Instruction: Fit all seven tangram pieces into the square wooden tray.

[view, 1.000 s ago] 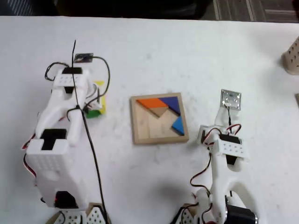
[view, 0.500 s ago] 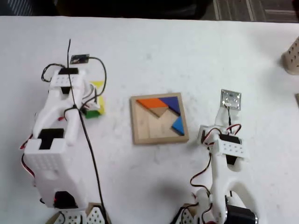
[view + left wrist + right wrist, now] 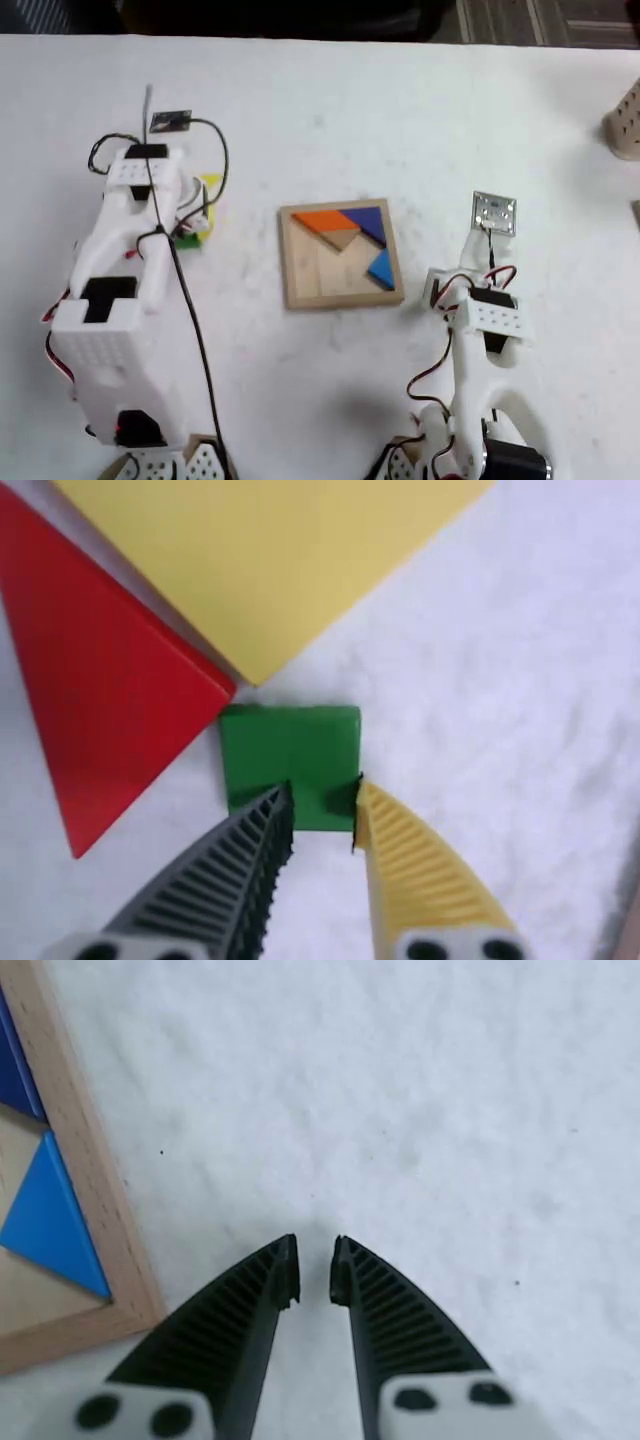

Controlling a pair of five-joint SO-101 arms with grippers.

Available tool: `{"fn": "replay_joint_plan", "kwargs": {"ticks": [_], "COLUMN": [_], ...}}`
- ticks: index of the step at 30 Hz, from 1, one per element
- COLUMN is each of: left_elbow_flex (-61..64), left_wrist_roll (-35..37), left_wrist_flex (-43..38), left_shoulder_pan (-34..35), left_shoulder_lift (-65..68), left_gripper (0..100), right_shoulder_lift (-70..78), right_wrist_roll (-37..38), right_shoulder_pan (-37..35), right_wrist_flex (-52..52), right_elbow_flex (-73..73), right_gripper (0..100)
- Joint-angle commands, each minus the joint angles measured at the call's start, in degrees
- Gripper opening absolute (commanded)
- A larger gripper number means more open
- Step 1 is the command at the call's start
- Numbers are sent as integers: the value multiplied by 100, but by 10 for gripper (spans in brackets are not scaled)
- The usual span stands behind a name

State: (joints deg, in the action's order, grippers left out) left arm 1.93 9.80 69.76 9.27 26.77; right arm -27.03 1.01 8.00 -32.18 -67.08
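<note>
The square wooden tray (image 3: 345, 298) lies mid-table with an orange parallelogram (image 3: 322, 219), a dark blue piece (image 3: 370, 222) and a light blue triangle (image 3: 381, 268) inside. To its left, my left gripper (image 3: 322, 810) is shut on the near edge of a small green square (image 3: 290, 750), also seen in the high view (image 3: 190, 238). A big yellow piece (image 3: 270, 550) and a red triangle (image 3: 100, 700) lie just beyond the green square. The yellow piece (image 3: 212, 188) peeks out beside the left arm. My right gripper (image 3: 313, 1260) is shut and holds nothing, low over bare table beside the tray's corner (image 3: 95, 1190).
A small metal-faced board (image 3: 494, 213) lies right of the tray, and a dark one (image 3: 172, 123) with a black cable sits beyond the left arm. A beige object (image 3: 625, 125) stands at the right edge. The white table is open in front of the tray.
The left arm has shifted slightly left and farther back, and the green square has moved left with it. The right arm has not moved.
</note>
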Motion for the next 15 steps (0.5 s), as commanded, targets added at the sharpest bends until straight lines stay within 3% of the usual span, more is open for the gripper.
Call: {"fn": "replay_joint_plan", "kwargs": {"ticks": [1, 5, 12, 15], "left_elbow_flex": [9, -185, 18, 325], "left_wrist_roll": [-167, -545, -554, -563], "left_wrist_flex": [-114, -105, -123, -466], "left_shoulder_pan": [48, 224, 444, 470], "left_shoulder_lift": [215, 48, -136, -136], "left_gripper": [103, 155, 373, 380], "right_shoulder_lift": [-163, -163, -163, -163], "right_wrist_roll": [62, 62, 62, 62], "right_shoulder_pan": [-57, -57, -57, -57], "right_wrist_flex": [110, 110, 119, 119], "right_elbow_flex": [18, 18, 18, 18], "right_gripper": [60, 60, 61, 62]}}
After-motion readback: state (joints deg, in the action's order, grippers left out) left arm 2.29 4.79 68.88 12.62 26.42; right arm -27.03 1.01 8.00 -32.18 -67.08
